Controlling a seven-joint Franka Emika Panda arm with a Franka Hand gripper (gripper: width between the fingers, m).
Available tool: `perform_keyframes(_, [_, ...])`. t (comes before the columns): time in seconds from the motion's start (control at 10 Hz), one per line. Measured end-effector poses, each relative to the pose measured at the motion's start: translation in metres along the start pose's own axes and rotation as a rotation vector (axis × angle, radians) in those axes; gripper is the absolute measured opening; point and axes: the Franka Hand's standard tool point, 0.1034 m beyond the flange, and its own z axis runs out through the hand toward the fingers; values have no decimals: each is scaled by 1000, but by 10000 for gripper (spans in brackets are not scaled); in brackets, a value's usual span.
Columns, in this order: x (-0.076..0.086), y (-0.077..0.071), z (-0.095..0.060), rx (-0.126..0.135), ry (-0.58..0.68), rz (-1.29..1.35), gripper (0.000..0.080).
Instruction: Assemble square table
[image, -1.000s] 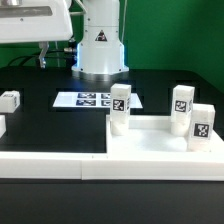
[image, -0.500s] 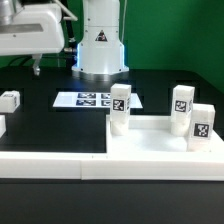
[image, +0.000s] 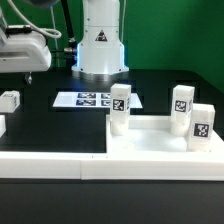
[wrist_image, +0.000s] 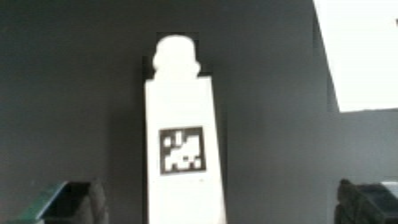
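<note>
Fingers (wrist_image: 217, 203) spread wide, holding nothing: in the wrist view the two dark tips sit at opposite corners of the picture with a white leg (wrist_image: 178, 130) lying between them on the black worktop (wrist_image: 71, 90), untouched by either tip. That leg has a rounded knob at one end and a black-and-white tag on its face. A pale slab edge (wrist_image: 361, 50) cuts into one corner of the wrist view; can't tell what it belongs to. Exterior view: arm's wrist and camera housing (image: 22, 48) hang over the exterior view's left side of the worktop (image: 40, 105), above a small white tagged leg (image: 9, 101) near that edge; whether this is the leg in the wrist view, can't tell for sure. Marker board (image: 92, 100) lies flat mid-worktop in front of the robot's white base (image: 100, 45). One tagged leg (image: 120, 108) stands upright just beside the marker board at the inner corner of the white barrier wall (image: 150, 150). Two more tagged legs (image: 181, 105) (image: 202, 127) stand upright on the exterior view's right, close together, inside the wall's recess. Square tabletop slab not identifiable in either view. Worktop is matte black; green backdrop (image: 190, 35) behind, on both sides of the base.
</note>
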Motion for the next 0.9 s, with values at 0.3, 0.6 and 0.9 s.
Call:
perform_keyframes(0.3, [2,1,3,0,-105,1,649])
perform_keyframes(0.6, [4,24,28,-82,-135,10,649])
perform_keyframes(0.9, [4,26,37,-88,-166,66,649])
